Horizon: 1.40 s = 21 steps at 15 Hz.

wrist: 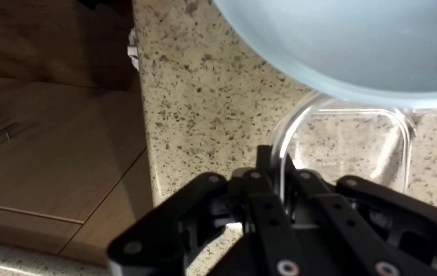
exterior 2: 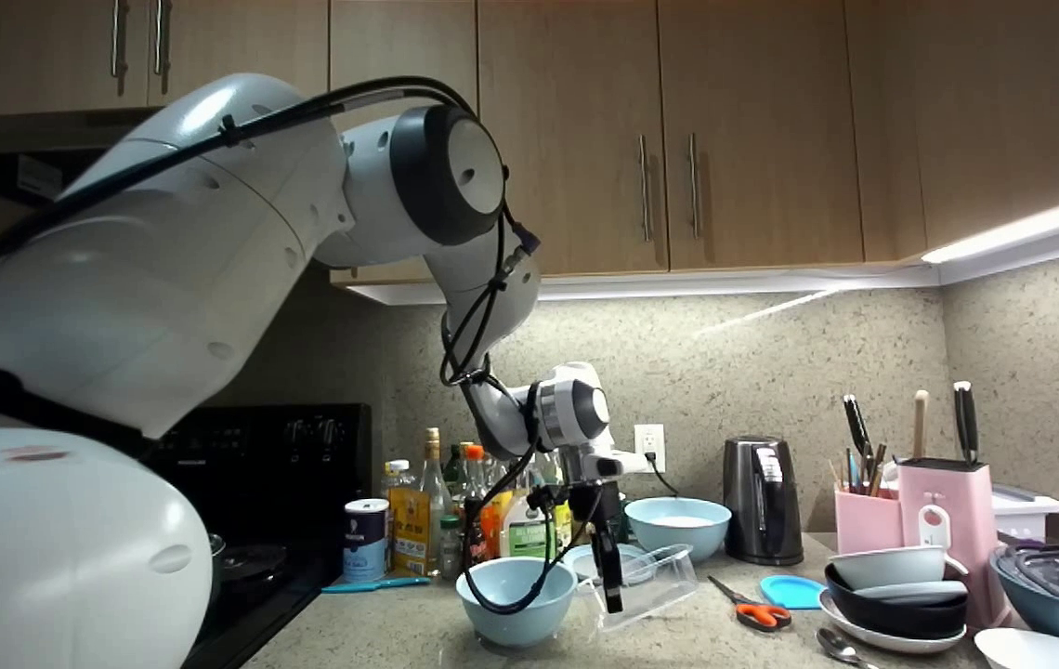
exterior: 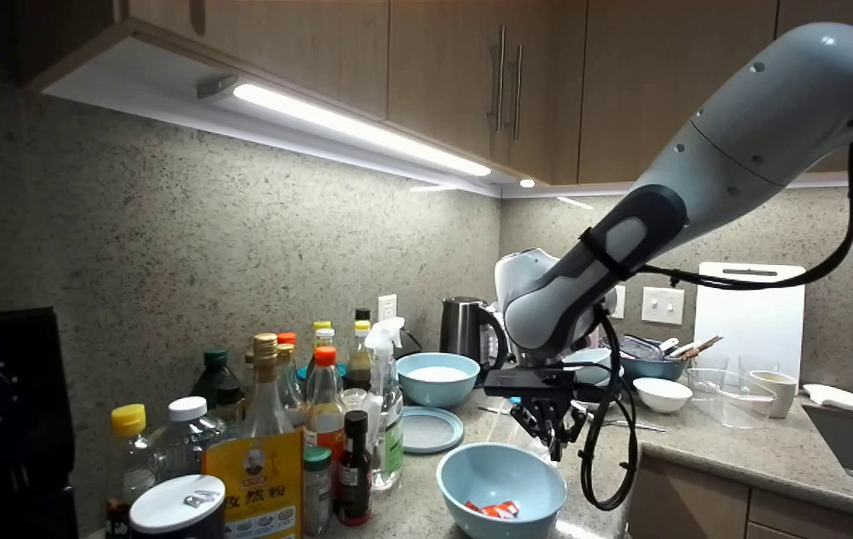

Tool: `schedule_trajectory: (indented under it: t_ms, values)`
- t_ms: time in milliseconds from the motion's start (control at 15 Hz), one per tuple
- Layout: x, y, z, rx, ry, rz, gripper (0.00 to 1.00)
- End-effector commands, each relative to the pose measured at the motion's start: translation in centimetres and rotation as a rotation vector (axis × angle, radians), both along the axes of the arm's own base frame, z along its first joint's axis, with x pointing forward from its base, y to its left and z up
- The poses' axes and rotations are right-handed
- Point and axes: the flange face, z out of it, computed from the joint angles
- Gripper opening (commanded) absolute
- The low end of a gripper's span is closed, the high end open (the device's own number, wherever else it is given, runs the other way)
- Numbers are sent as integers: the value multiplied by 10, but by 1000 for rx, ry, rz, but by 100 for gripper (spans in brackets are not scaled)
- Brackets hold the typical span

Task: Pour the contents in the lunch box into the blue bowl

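Pour looked done; put-down was the likely step

Near: blue bowl (exterior: 492, 477) stood on the counter (wrist: 211, 99), red-and-white pieces (exterior: 500, 510) in its bottom. Next: gripper (wrist: 278, 159) was fully closed on one thin wall of the see-through lunch box (wrist: 349, 143), the wall toward the counter's front edge. Box was just beside the bowl, partly hidden by its rim in the wrist view; no pieces showed in the visible part. Couldn't tell if its base touched. Farther back: second bowl (exterior: 438, 383), kettle (exterior 2: 762, 502). My read: a good put-down needed the box eased away from the bowl first so rims couldn't snag, base levelled on the counter, then a slow release.
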Motion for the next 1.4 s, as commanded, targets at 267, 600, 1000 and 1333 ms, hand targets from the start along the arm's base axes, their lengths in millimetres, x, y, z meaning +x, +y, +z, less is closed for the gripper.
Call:
schedule_trajectory:
  t_ms: [267,600,1000,1333]
  values:
    - [1,4,-2,8,106,-25,58]
    - [-11,17,13,-115,110,-80,90]
    - [-39,56,66,-327,-91,-174,100]
    - [-38,74,79,-372,-132,-235,100]
